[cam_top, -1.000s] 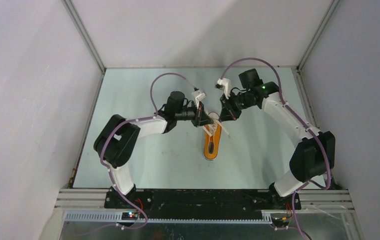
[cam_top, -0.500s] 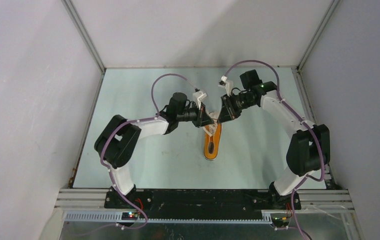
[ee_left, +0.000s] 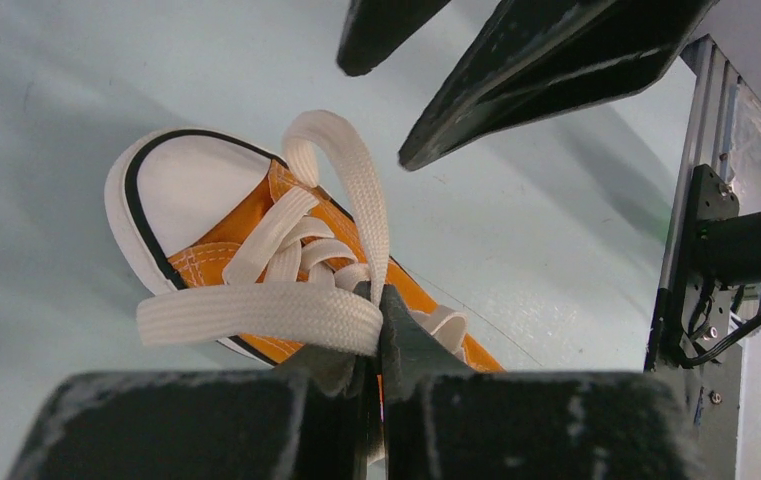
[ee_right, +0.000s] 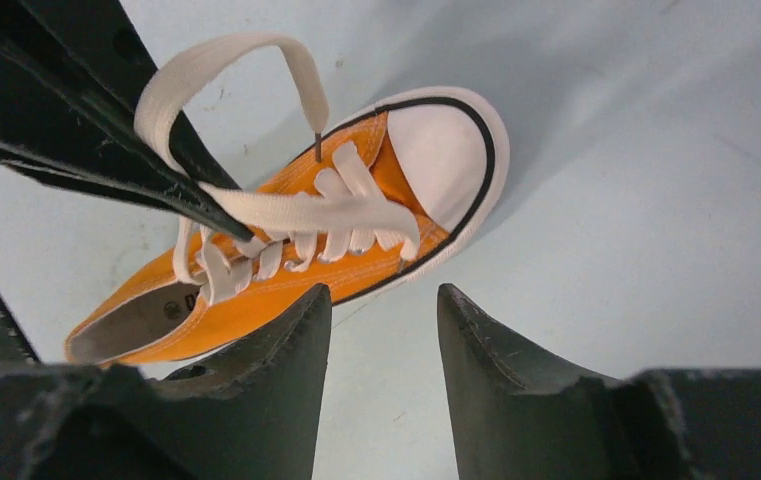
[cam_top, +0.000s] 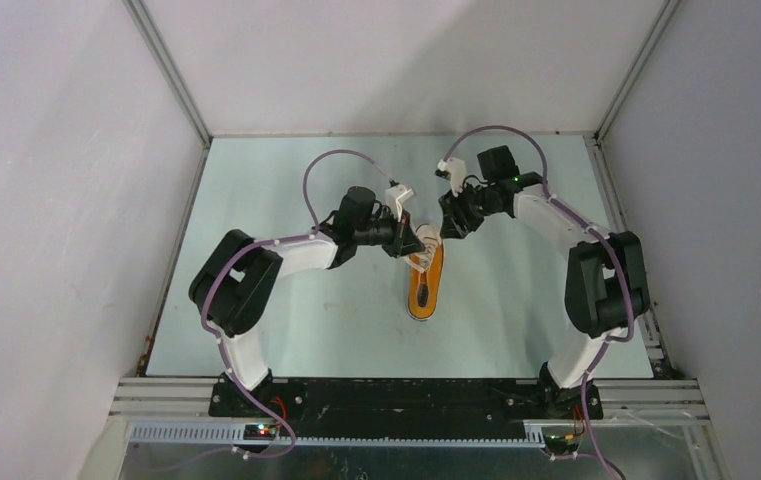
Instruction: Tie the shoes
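The orange shoe (cam_top: 424,285) lies on the table, its white toe cap (ee_left: 191,190) pointing away from the arm bases. My left gripper (ee_left: 377,300) is shut on a white lace (ee_left: 256,312), which folds into a loop (ee_right: 218,58) raised over the toe end. In the top view the left gripper (cam_top: 418,243) hovers at the shoe's far end. My right gripper (ee_right: 381,295) stands open and empty beside the shoe's side, facing the left gripper (ee_right: 86,140). Its fingers (ee_left: 536,75) show at the top of the left wrist view, above the loop and apart from it.
The pale green table (cam_top: 286,320) is enclosed by white walls with metal corner posts (cam_top: 171,80). A black mounting rail (cam_top: 406,395) runs along the near edge. Both arms arch in over the middle, their purple cables (cam_top: 331,160) looping above them.
My right gripper has gone from shut to open, and the right arm's elbow has swung in toward the middle. The left gripper has stayed shut on the lace at the shoe.
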`<control>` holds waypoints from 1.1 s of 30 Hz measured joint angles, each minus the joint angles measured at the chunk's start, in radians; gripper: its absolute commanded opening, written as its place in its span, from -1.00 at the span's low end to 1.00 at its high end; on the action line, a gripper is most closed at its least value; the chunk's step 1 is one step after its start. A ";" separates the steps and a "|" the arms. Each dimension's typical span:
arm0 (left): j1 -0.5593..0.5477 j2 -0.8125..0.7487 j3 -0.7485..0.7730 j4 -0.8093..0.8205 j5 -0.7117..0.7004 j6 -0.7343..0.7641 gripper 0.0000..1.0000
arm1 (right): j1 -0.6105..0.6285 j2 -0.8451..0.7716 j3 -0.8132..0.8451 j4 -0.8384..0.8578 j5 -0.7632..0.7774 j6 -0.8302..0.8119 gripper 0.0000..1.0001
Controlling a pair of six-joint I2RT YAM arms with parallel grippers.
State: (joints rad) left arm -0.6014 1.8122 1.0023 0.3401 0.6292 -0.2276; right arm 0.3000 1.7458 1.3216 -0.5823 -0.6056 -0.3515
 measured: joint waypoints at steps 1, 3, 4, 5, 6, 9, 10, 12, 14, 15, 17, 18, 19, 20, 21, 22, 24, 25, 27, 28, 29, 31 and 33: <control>0.000 0.000 0.000 -0.004 0.000 0.000 -0.87 | 0.007 0.007 0.000 0.008 0.004 -0.016 -0.07; 0.000 0.000 0.000 -0.011 0.000 0.000 -0.87 | 0.025 0.023 -0.001 0.028 0.010 -0.053 -0.08; 0.000 0.000 0.000 -0.013 -0.001 0.000 -0.87 | 0.034 0.029 -0.001 0.037 0.012 -0.072 -0.10; 0.000 0.000 0.000 -0.013 -0.001 0.000 -0.87 | 0.038 0.034 -0.001 0.043 0.013 -0.086 -0.12; 0.000 0.000 0.000 -0.014 -0.001 0.000 -0.87 | 0.045 0.041 -0.001 0.048 0.012 -0.101 -0.17; 0.000 0.000 0.000 -0.014 -0.001 0.000 -0.87 | 0.059 0.061 -0.001 0.055 0.011 -0.142 -0.29; 0.000 0.000 0.000 -0.014 -0.001 0.000 -0.87 | 0.060 0.069 -0.001 0.055 0.012 -0.154 -0.29; 0.000 0.000 0.000 -0.015 -0.001 0.000 -0.87 | 0.060 0.084 -0.001 0.055 0.013 -0.170 -0.32; 0.000 0.001 0.002 -0.019 -0.001 0.000 -0.87 | 0.060 0.095 -0.001 0.056 0.016 -0.180 -0.38; 0.000 0.001 0.003 -0.022 -0.002 0.000 -0.87 | 0.060 0.100 -0.001 0.057 0.020 -0.182 -0.44; 0.000 0.002 0.005 -0.029 -0.001 0.000 -0.87 | 0.060 0.106 -0.001 0.062 0.027 -0.184 -0.50; 0.000 0.002 0.006 -0.033 -0.001 0.000 -0.87 | 0.062 0.108 -0.001 0.064 0.029 -0.185 -0.50; 0.001 0.002 0.007 -0.036 -0.001 0.000 -0.88 | 0.063 0.109 -0.001 0.066 0.031 -0.185 -0.47; 0.001 0.002 0.008 -0.039 -0.001 0.000 -0.88 | 0.064 0.110 -0.001 0.069 0.033 -0.187 -0.41; 0.002 0.002 0.008 -0.040 -0.001 0.001 -0.88 | 0.065 0.112 0.000 0.071 0.036 -0.189 -0.29; 0.002 0.002 0.008 -0.042 -0.001 0.001 -0.88 | 0.067 0.115 0.000 0.072 0.037 -0.191 -0.24; 0.002 0.002 0.008 -0.047 -0.001 0.002 -0.88 | 0.073 0.121 0.000 0.079 0.044 -0.191 -0.18; 0.002 0.002 0.008 -0.051 -0.001 0.002 -0.88 | 0.076 0.125 0.000 0.082 0.048 -0.192 -0.17; 0.002 0.002 0.008 -0.053 0.000 0.002 -0.89 | 0.083 0.134 0.005 0.084 0.055 -0.191 -0.20; 0.002 0.002 0.008 -0.054 0.001 0.002 -0.89 | 0.085 0.138 0.010 0.084 0.058 -0.191 -0.30; 0.002 0.002 0.008 -0.054 0.002 0.002 -0.89 | 0.087 0.145 0.016 0.083 0.061 -0.190 -0.39; 0.002 0.002 0.010 -0.058 0.003 0.002 -0.89 | 0.091 0.158 0.033 0.083 0.063 -0.184 -0.69; 0.002 0.002 0.014 -0.059 0.003 0.002 -0.89 | 0.093 0.170 0.049 0.081 0.064 -0.179 -0.89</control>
State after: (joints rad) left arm -0.5991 1.8141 1.0164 0.2813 0.6323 -0.2260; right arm 0.3927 1.9160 1.3705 -0.5011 -0.5419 -0.5308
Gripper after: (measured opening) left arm 0.058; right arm 0.184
